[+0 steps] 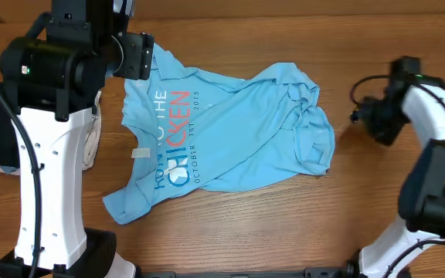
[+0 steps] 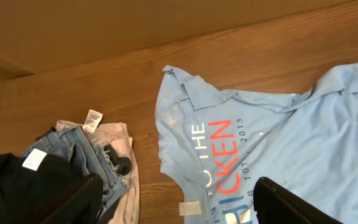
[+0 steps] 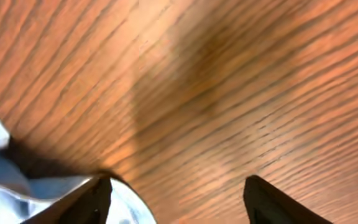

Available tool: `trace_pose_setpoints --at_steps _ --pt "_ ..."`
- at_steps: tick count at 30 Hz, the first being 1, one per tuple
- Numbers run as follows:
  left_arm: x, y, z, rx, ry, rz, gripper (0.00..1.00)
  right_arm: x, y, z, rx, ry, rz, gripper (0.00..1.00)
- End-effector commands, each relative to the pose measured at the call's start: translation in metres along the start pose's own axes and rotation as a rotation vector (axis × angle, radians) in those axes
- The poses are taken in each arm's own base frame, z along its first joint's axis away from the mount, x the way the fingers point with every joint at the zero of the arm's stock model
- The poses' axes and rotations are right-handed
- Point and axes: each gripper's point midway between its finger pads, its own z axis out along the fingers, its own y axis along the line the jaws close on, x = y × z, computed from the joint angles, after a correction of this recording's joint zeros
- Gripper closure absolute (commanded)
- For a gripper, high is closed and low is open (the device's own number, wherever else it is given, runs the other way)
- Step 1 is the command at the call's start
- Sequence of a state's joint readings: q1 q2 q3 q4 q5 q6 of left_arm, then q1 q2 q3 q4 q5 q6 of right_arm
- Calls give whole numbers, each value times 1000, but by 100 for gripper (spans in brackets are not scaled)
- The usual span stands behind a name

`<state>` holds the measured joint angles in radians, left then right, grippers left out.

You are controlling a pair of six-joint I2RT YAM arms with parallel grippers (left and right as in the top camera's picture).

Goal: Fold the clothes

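Light-blue T-shirt [image 1: 238, 131], rumpled and half-spread; left end effector [image 2: 178, 182], right end effector [image 3: 178, 180] released.

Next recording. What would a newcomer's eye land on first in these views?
A crumpled light-blue T-shirt with big red and white lettering sprawls unfolded across the middle of the wooden table. The left gripper hangs open near its left edge, and the right gripper is open over bare wood beside its right edge. A heap of jeans and other garments lies to the shirt's left.
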<state>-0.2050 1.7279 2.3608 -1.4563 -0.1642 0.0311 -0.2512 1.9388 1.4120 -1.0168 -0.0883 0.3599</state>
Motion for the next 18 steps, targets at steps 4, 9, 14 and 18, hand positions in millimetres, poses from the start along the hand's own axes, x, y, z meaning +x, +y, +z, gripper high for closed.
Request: trace_pose_setpoints --at_steps 4,9,14,18 --pt "-9 1 -7 0 -45 -16 20 45 84 -18 -243 82 -282 28" --pt "-9 1 -7 0 -46 -16 19 65 120 0 -90 -15 -395 38" --pt "-8 -1 -7 12 -42 -15 19 57 128 23 8 -101 -329 41" --pt "-8 -4 -7 27 -39 -15 20 50 127 38 31 -120 -290 46"
